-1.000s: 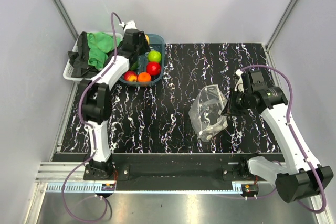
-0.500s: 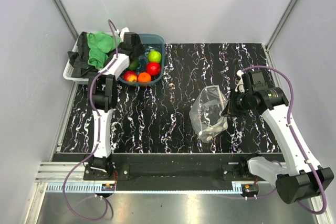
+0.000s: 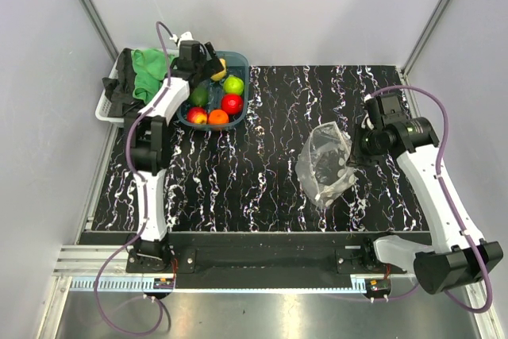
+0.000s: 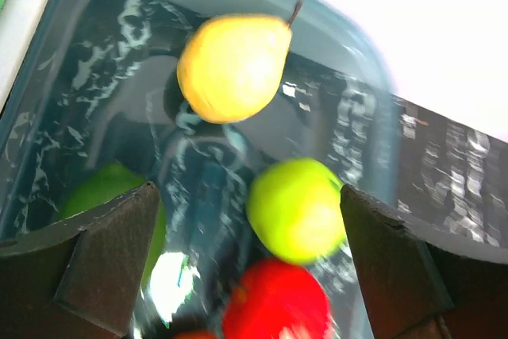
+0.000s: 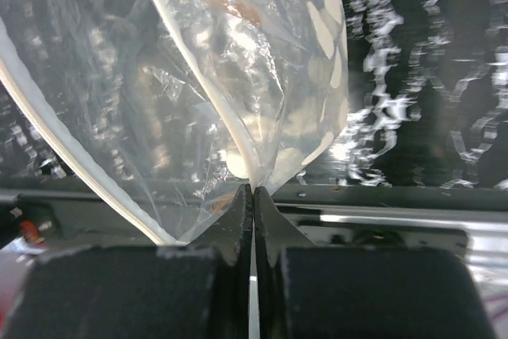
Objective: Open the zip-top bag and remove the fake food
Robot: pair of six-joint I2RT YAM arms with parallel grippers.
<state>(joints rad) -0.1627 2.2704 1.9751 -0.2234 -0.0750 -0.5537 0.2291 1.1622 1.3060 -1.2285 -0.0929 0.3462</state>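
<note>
**Fruit in the tub, bag on the right arm**

My left gripper [image 4: 248,220] hangs over the tub [image 3: 243,66], jaws spread wide and holding nothing; the pear [image 4: 230,65] lies below them among the other fruit [image 3: 233,85]; my right gripper [image 5: 252,196] has its jaws pressed together, pinching the bag [image 3: 328,163] by its edge; the bag lies left of those jaws, long axis far-to-near; I see no fruit inside; the left arm is well apart.

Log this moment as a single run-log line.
left gripper: open above teal tub, yellow pear loose beneath | right gripper: shut on zip-top bag edge | fake food: in tub
</note>
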